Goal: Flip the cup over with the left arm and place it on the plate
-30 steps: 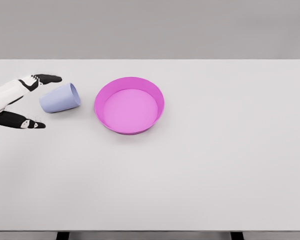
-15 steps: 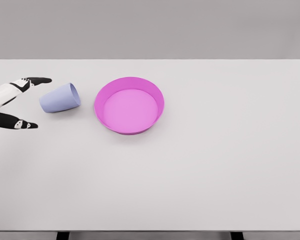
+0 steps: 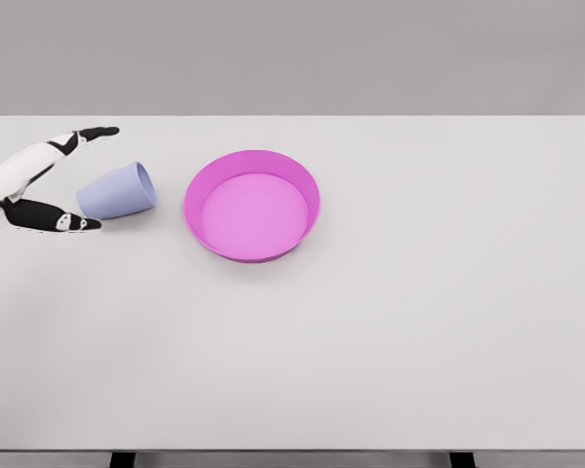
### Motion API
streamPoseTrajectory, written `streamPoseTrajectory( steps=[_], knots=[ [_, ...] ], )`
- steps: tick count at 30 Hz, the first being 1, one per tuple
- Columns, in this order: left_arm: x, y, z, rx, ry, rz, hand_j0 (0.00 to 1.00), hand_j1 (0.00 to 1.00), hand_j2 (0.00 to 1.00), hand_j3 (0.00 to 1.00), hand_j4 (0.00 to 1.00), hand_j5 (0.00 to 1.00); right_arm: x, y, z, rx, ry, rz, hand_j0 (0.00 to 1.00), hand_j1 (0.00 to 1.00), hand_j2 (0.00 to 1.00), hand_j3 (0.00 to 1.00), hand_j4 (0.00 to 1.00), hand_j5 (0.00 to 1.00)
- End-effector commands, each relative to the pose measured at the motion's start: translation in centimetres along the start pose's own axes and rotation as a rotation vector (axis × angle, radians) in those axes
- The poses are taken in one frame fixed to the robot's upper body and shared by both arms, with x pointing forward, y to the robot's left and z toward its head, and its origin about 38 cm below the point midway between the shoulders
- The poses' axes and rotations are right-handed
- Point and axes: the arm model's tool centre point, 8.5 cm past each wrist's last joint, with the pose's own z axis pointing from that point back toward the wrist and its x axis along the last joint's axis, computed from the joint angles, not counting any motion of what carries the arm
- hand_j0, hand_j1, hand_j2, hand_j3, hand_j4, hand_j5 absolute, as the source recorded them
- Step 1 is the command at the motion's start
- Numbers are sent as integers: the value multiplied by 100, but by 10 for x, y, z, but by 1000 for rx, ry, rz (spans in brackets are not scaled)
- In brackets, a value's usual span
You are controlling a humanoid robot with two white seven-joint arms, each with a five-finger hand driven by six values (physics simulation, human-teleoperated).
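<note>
A pale blue cup (image 3: 118, 191) lies on its side on the white table, its mouth turned toward the plate. The magenta plate (image 3: 252, 204) sits just right of it, a small gap between them. My left hand (image 3: 73, 180) comes in from the left edge and is open. Its upper fingers (image 3: 90, 135) reach past the cup's far side, and its thumb (image 3: 58, 218) lies on the near side by the cup's base. The cup's closed end sits between them; I cannot tell whether they touch it. The right arm is out of view.
The white table (image 3: 419, 292) stretches wide to the right and toward the front. A grey wall stands behind its far edge.
My left hand has moved right and slightly up, so its fingers and thumb now bracket the cup's base. The cup and the plate have not moved.
</note>
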Motion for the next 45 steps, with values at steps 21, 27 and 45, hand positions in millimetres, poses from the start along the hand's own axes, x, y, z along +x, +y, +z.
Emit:
streamPoseTrajectory(
  steps=[21,27,45],
  knots=[
    [-74,-16,-23,31,661,304,100,100,100,100,100,100,0,0,0,0,1,0,100,100,100,100,100,100],
    [-67,-13,-35,16,638,222,100,100,100,100,100,100,0,0,0,0,-1,0,100,100,100,100,100,100],
    [-63,-33,-60,-64,591,141,100,100,100,100,100,100,0,0,0,0,1,0,100,100,100,100,100,100]
  ],
)
